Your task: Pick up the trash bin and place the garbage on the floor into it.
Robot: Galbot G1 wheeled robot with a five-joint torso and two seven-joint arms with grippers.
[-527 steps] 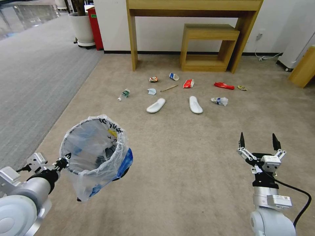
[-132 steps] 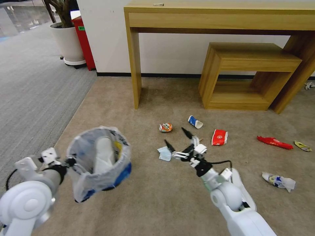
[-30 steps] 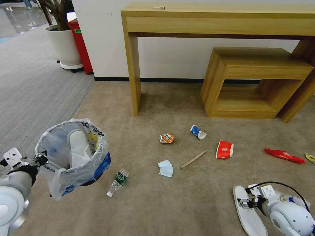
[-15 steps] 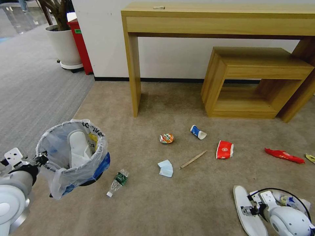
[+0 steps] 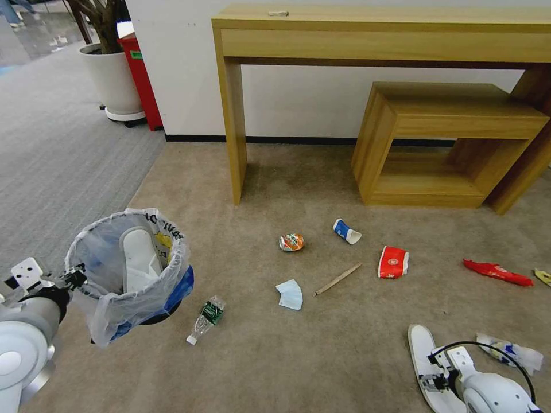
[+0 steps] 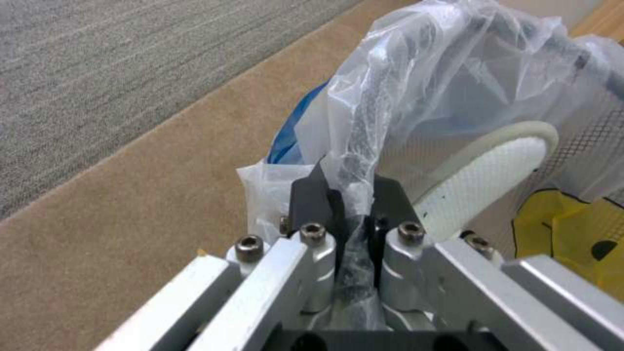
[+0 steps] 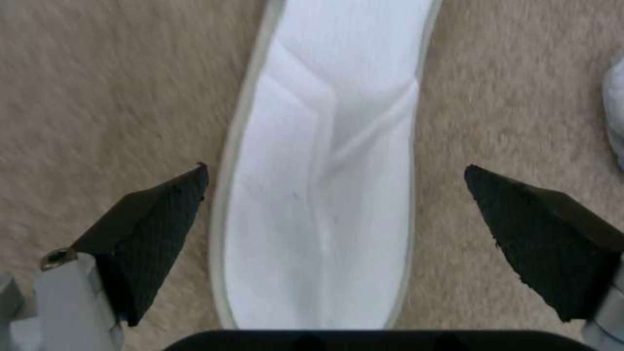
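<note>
1. The trash bin (image 5: pixel 129 275), a small round bin lined with a crinkled clear bag, hangs above the carpet at the robot's left, with one white slipper (image 5: pixel 138 258) already standing inside it.
2. A second slipper (image 7: pixel 325 195) lies flat on the floor at the robot's right, sole-length running between the two dark fingertips (image 7: pixel 156 234) of the right gripper (image 7: pixel 338 243).
3. That slipper looks light, soft and floppy; a pinch across its narrow width, near the middle, would likely hold it best, though it may sag at both ends.
4. The right gripper's jaws stand wide apart, one to each side of the slipper and clear of it, touching nothing.
5. The left gripper (image 6: pixel 351 214) has its jaws closed tight on the bin's rim, thin plastic bunched between them; the grip on slippery film and wire could slide if the bin swings.
6. Scattered beyond on the carpet are a crushed bottle (image 5: pixel 205 318), a blue mask (image 5: pixel 290 294), a wooden stick (image 5: pixel 337 279), a can (image 5: pixel 291 242), a blue paper cup (image 5: pixel 346 231), a red cup (image 5: pixel 392 262) and a red wrapper (image 5: pixel 497 272).
7. A crumpled white wrapper (image 5: pixel 509 351) lies just beside the right arm.
</note>
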